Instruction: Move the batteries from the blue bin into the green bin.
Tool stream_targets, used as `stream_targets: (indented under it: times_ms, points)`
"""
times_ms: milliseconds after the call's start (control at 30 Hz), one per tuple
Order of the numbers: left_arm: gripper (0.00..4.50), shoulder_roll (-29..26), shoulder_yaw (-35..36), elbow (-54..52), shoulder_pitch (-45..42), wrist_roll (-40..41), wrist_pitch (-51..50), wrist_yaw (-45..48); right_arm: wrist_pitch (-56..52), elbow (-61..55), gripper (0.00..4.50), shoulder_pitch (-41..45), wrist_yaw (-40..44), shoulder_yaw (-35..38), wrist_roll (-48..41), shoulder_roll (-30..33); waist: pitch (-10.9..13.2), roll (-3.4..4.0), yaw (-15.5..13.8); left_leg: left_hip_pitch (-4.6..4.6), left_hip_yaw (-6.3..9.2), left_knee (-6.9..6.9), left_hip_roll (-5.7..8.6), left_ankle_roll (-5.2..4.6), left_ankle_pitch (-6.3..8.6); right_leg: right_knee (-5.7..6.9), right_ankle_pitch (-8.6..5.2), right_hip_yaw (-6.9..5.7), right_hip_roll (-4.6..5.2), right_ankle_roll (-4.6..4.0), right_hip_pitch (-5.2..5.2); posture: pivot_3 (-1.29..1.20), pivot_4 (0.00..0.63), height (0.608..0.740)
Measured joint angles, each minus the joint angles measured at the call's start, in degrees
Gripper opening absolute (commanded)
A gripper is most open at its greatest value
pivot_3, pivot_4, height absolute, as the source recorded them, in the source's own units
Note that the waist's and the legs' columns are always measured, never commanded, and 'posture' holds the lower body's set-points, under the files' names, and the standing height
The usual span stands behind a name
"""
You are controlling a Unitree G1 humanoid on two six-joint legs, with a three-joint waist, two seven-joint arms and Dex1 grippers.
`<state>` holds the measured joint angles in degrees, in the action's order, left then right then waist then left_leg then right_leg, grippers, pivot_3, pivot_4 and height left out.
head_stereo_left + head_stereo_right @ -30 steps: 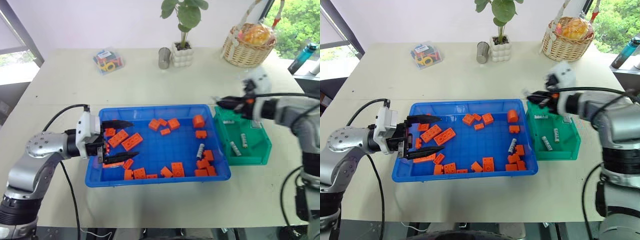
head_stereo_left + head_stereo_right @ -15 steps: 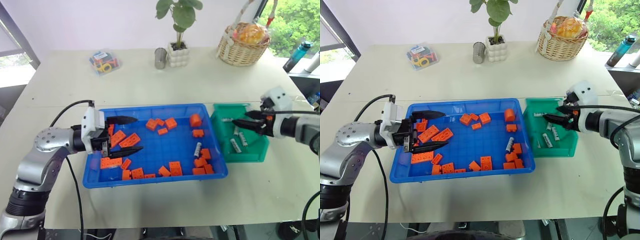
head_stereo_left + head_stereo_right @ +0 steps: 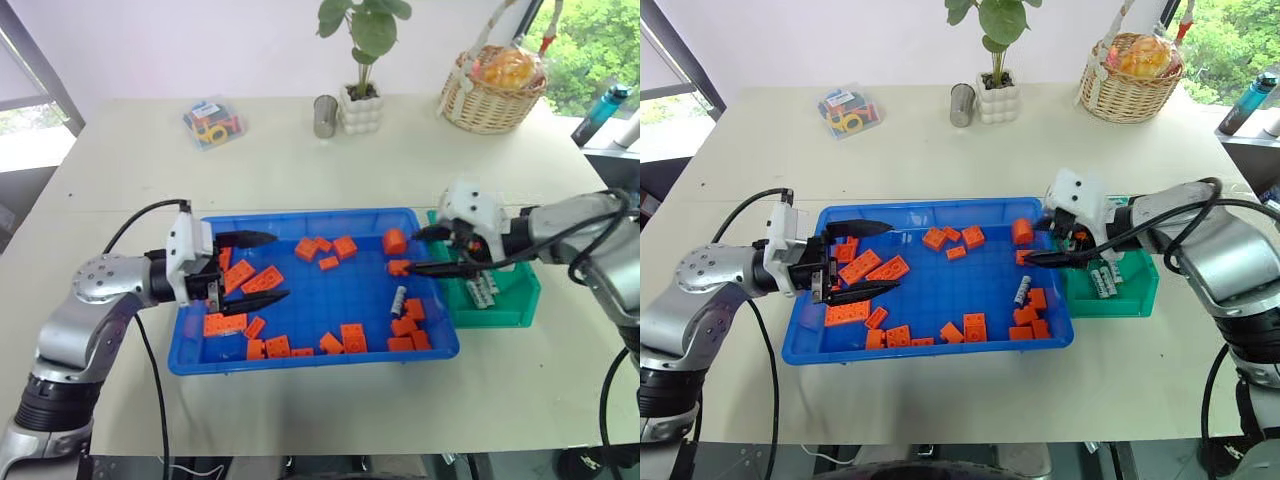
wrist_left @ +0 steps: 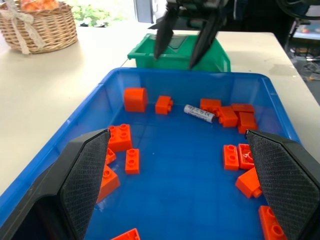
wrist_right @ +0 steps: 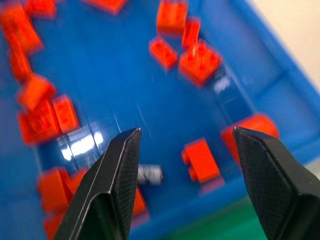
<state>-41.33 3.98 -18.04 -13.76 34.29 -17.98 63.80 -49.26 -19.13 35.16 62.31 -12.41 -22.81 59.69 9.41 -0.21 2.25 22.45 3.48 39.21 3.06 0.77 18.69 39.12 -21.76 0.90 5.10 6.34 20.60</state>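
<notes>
Blue bin (image 3: 300, 360) sits nearest on the surface, strewn with orange bricks (image 3: 263, 283). One battery (image 3: 398, 298) lies near its right end, hemmed by bricks. Left end effector (image 3: 240, 268) hovers over the bin's left end, fingers apart, empty. Right end effector (image 3: 435, 250) hangs at the bin's right rim, fingers apart, empty, angled down toward the battery. Green bin (image 3: 520, 305) sits just beside the blue bin's right end, with several batteries (image 3: 483, 289) inside. Risk: close-packed bricks could block a finger or get pinched alongside; the round battery could roll away.
</notes>
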Motion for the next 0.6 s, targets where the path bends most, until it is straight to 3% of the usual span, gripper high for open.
stream_targets:
  times_ms: [100, 600]
  points:
    - [4.50, 0.00, 0.27, -0.53, 0.33, 0.02, 0.00, -0.63, -0.64, -1.47, 4.49, -0.16, -0.11, -1.36, 0.28, -0.15, 0.00, 0.00, 0.19, 0.00, 0.00, -0.01, -0.01, 0.00, 0.00, 0.00, 0.00, 0.00, -0.01, 0.00, 0.02, 0.00, 0.150, 0.737]
    - [4.50, -0.18, 1.41, -2.47, 2.18, 0.19, -0.59, -1.68, -9.53, -11.14, 4.49, -7.11, -6.75, -0.71, -0.99, -1.41, 0.00, -0.01, -0.38, 0.00, 0.01, 0.00, 0.01, 0.00, 0.00, -0.01, 0.00, 0.00, 0.01, 0.00, -0.02, 0.00, 0.150, 0.737]
